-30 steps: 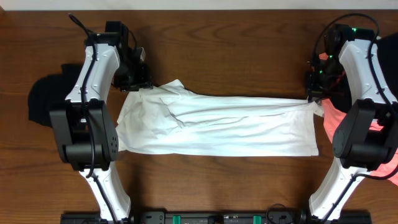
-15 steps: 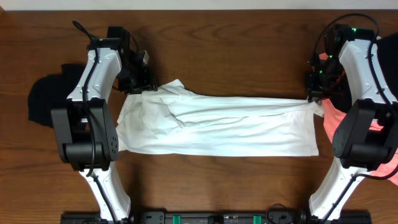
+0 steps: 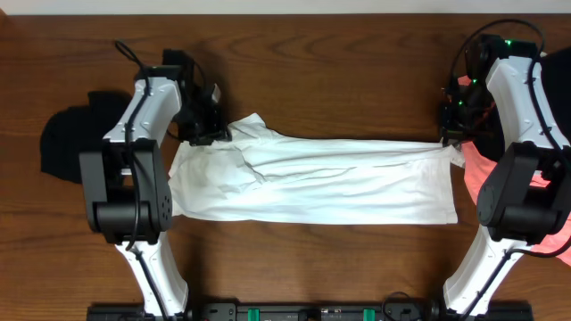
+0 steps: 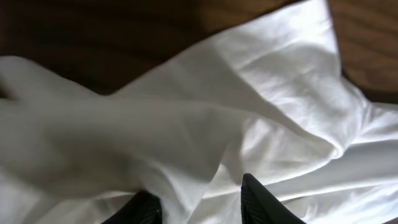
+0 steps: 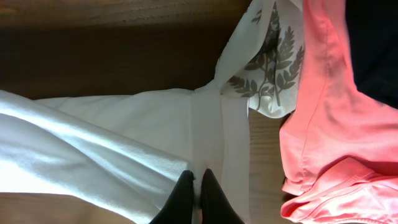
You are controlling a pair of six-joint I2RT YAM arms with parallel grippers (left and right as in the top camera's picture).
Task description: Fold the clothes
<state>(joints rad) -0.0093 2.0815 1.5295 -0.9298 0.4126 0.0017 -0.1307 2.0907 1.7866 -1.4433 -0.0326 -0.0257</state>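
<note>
Jaws of the right gripper (image 5: 197,190) pinch shut on the shirt (image 3: 339,178) at its right end. The left gripper (image 4: 202,202) straddles a ridge at the left end, jaws narrow, grip unclear. The shirt lies as a long band on the table (image 3: 312,71); crosswise folds remain. A pink garment (image 5: 329,112) crowds the right edge, with open wood front and back.

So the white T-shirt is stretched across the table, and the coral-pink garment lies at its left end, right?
Not quite. The coral-pink garment lies at the right end of the white T-shirt, not the left, as the overhead view shows. The shirt is indeed stretched across the table.
</note>
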